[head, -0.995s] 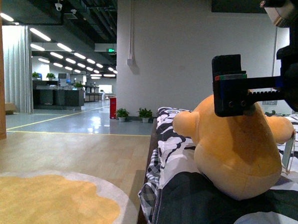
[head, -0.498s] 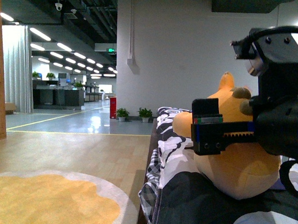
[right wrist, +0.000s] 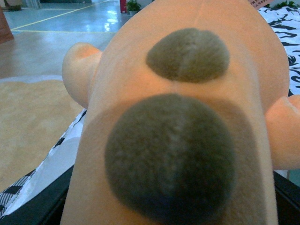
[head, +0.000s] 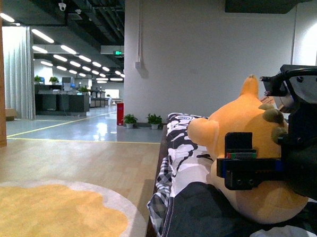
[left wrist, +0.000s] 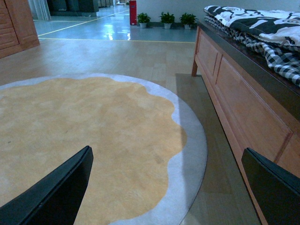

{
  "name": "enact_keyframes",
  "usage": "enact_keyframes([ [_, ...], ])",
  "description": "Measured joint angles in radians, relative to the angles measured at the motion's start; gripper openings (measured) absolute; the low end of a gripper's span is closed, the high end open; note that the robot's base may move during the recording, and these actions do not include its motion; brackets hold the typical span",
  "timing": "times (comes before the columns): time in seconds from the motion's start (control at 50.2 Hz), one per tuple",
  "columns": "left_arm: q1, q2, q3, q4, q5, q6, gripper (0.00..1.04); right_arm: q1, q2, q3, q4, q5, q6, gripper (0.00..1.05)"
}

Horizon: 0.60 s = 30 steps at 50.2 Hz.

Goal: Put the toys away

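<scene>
Plush animal (head: 238,117) sits on the bed (head: 196,216); right claw (right wrist: 176,187) straddles it, spread wide, gripping nothing; a shallow pinch could slip off.

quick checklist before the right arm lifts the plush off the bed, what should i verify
1. Toy between the right fingers: ok. The plush toy fills the right wrist view, and one finger sits against its side in the front view.
2. Right grip closed firmly on it: cannot tell.
3. Toy supported: ok. It rests on the patterned bedding.
4. Left gripper out of the way: ok. It is open and empty, over the yellow rug.
5. Lift path above the toy: ok in the front view, with only wall behind it.
6. Place to put the toy: cannot tell, as no bin or box is in view.
</scene>
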<state>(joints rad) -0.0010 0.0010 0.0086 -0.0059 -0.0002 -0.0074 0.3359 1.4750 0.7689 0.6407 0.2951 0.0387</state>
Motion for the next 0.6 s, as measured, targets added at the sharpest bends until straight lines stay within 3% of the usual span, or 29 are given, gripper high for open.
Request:
enact_keyframes([
  [0.139,0.0,0.0,0.0,0.0,0.0,0.0,0.99,0.01,-0.031,-0.013,-0.002,-0.008,0.008,0.58],
  [0.239,0.0,0.0,0.0,0.0,0.0,0.0,0.99,0.019,-0.092,-0.029,-0.021,-0.035,0.016,0.38],
  [0.378,0.0,0.0,0.0,0.0,0.0,0.0,0.99,0.001,-0.241,-0.065,-0.063,-0.143,0.018,0.15],
  [0.458,0.0,0.0,0.0,0.0,0.0,0.0,0.99,-0.032,-0.32,-0.081,-0.093,-0.2,0.019,0.1],
  [0.597,0.0,0.0,0.0,0.0,0.0,0.0,0.99,-0.172,-0.533,-0.144,-0.177,-0.365,0.039,0.08],
])
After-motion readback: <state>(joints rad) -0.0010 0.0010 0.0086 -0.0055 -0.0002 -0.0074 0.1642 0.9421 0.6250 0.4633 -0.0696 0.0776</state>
